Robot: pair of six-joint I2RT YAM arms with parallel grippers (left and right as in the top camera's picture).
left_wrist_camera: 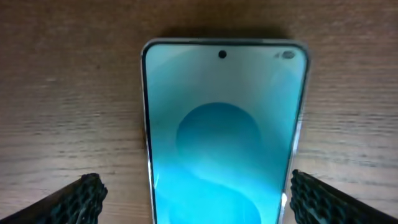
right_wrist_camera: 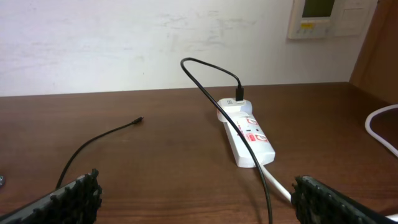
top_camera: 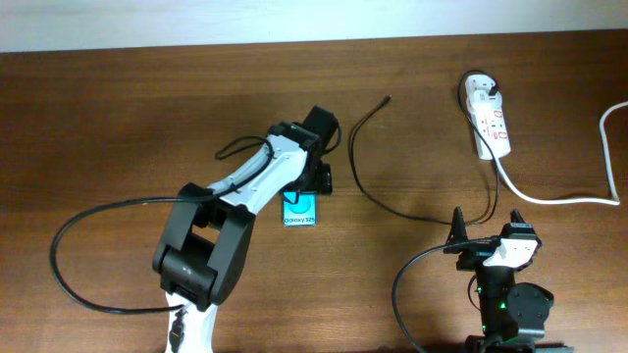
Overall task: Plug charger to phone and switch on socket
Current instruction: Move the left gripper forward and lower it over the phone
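Note:
The phone (top_camera: 300, 212) lies flat on the wooden table with its cyan screen up, its top end hidden under my left gripper (top_camera: 316, 181). In the left wrist view the phone (left_wrist_camera: 221, 137) fills the middle, and my left gripper (left_wrist_camera: 202, 205) stands open astride it. One of its fingertips (left_wrist_camera: 326, 199) is near the phone's right edge; the other is well clear on the left. The white socket (top_camera: 491, 120) lies at the far right. The charger (top_camera: 358, 147) is plugged into the socket and its loose tip (right_wrist_camera: 138, 120) rests on the table. My right gripper (right_wrist_camera: 196, 202) is open and empty, short of the socket (right_wrist_camera: 249, 137).
A thick white cord (top_camera: 564, 201) runs from the socket to the right edge and loops back there (right_wrist_camera: 385, 134). The black charger cable (right_wrist_camera: 261, 168) crosses the table between my right fingers. A wall stands behind the table's far edge.

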